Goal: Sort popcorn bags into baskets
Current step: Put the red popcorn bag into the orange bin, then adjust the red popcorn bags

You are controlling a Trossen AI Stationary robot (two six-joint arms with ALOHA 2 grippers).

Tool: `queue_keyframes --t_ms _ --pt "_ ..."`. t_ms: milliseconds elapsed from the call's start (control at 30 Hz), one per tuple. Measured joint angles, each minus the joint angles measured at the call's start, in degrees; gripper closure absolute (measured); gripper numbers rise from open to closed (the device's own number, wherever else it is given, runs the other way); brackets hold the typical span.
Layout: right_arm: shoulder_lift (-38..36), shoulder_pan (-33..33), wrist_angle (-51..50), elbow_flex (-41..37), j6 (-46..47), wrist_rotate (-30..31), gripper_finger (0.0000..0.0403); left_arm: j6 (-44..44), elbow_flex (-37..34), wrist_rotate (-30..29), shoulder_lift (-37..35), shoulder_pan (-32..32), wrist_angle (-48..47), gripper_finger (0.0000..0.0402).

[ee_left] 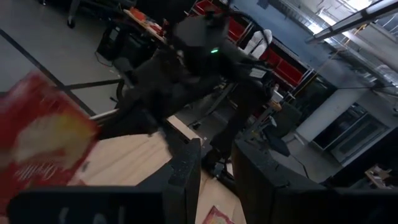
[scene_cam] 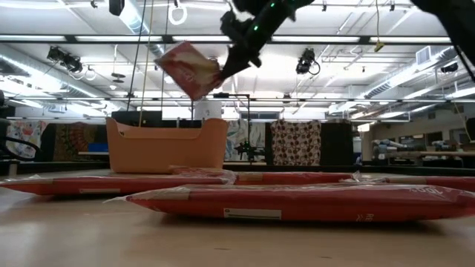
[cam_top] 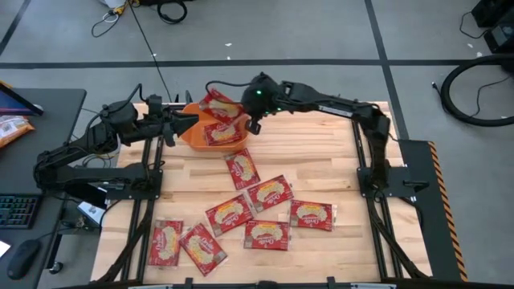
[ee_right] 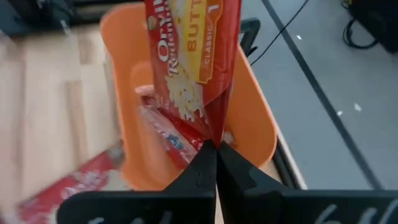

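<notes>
I see one popcorn bag (cam_top: 218, 105) hanging in the air above the orange basket (cam_top: 210, 138), pinched at one edge by the right end effector (cam_top: 252, 124), whose fingers are closed tight on it. In the right wrist view the bag (ee_right: 193, 56) hangs directly over the basket's opening (ee_right: 255, 118), and at least one more red bag (ee_right: 171, 134) already lies inside. From table height the held bag (scene_cam: 190, 69) is tilted and clear above the basket's rim (scene_cam: 167, 144).

The basket sits at the far side of the wooden surface (cam_top: 321, 160), left of centre. Just on its near side lies a bag (cam_top: 242, 168), and nearer still a loose cluster: one (cam_top: 269, 193), one (cam_top: 230, 214), one (cam_top: 266, 234) and one (cam_top: 312, 214), several overlapping or touching at their edges. Two more bags (cam_top: 165, 242) (cam_top: 201, 248) lie side by side at the near left of the surface.

The left end effector (cam_top: 178, 122) is at the far left, just beside the basket's left end, pointing toward it. Its fingers (ee_left: 186, 168) stand partly apart with nothing between them. In its wrist view the held bag (ee_left: 43, 146) shows blurred and the right arm (ee_left: 199, 62) reaches across beyond it.
</notes>
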Motion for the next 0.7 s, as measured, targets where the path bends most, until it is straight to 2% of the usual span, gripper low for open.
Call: queue_keyframes --t_ms 167,333,433,533,700 --pt "5.0 -1.4 2.2 1.6 -6.1 -3.0 0.0399 -0.4 0.0 0.0 0.0 0.0 0.0 0.0306" --pt "9.2 -2.3 3.6 1.6 -7.6 -5.5 0.0386 -0.3 0.0 0.0 0.0 0.0 0.0 0.0306" --pt "11.0 -2.6 4.6 1.6 -8.6 -8.5 0.0351 -0.2 0.0 0.0 0.0 0.0 0.0 0.0306" --pt "11.8 -2.6 4.3 1.6 -7.9 -8.6 0.0306 -0.1 0.0 0.0 0.0 0.0 0.0 0.0306" --pt "10.7 -2.6 2.2 1.6 -7.7 -4.0 0.0248 0.1 0.0 0.0 0.0 0.0 -0.3 0.0306"
